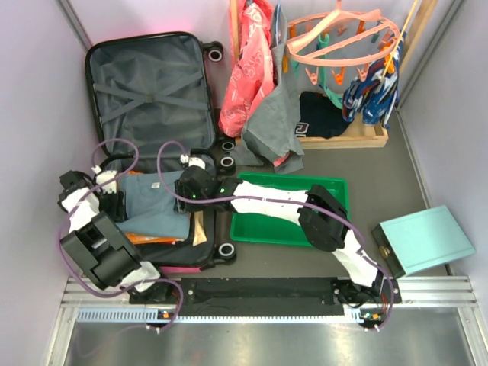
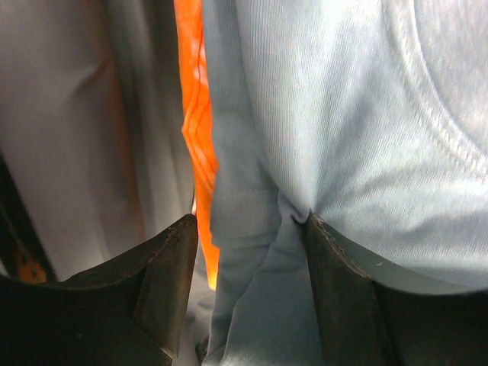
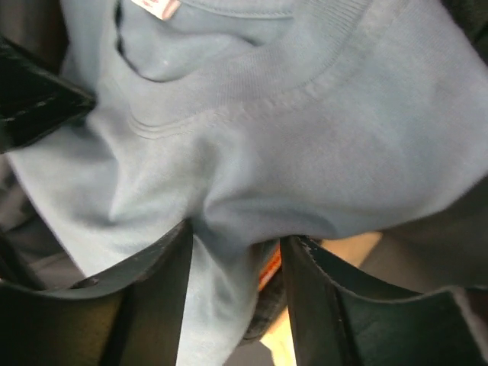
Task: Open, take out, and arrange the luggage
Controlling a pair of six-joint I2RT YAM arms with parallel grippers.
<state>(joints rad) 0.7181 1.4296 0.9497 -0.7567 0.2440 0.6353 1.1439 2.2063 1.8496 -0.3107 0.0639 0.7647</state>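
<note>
At table's left, luggage [image 1: 149,84] lies open: lid w/ grey strapped lining at far side, near half holding clothes. L gripper [image 2: 252,221], jaws part-closed, stands around a fold at left edge of blue-grey shirt [image 1: 156,202], orange garment [image 2: 198,114] beside it. R gripper [image 3: 236,232] is opening at shirt below collar, right side. Green tray [image 1: 335,191] sits just right of case.
</note>
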